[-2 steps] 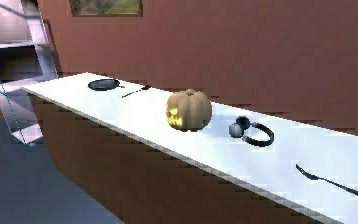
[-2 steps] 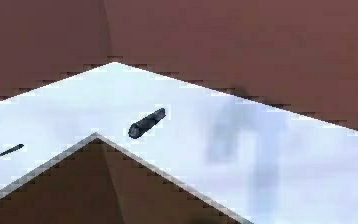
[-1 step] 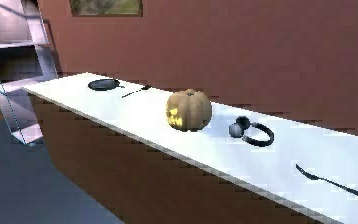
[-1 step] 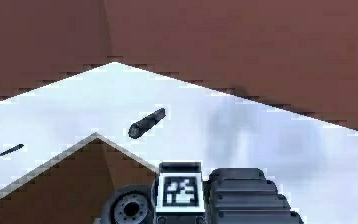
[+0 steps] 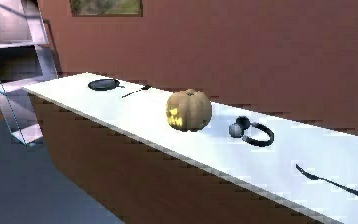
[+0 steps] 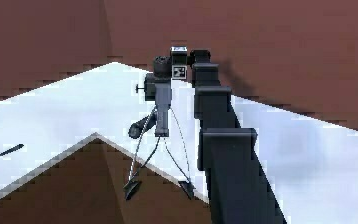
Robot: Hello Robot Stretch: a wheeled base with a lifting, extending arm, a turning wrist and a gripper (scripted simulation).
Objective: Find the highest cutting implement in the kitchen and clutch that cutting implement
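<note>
A thin dark implement [image 5: 327,180] lies flat on the white counter [image 5: 137,115] near the forward view's right edge. A similar dark sliver [image 6: 4,153] lies on the counter [image 6: 77,110] at the arm side view's left edge. A second thin dark utensil [image 5: 137,91] lies farther along, beside a dark round pan [image 5: 105,85]. My arm [image 6: 222,140] rises from the bottom of the arm side view. The gripper [image 6: 159,187] hangs past the counter's corner, its two thin fingers [image 6: 133,184] pointing down. Only a bare brown surface lies behind its far end, so it holds nothing.
An orange pumpkin-shaped thing [image 5: 188,109] stands mid-counter, with a grey ball [image 5: 238,128] and a dark ring [image 5: 258,134] just past it. A glassy cabinet [image 5: 22,70] stands at the counter's far left end. Brown walls back the counter, with a framed picture [image 5: 105,6] above.
</note>
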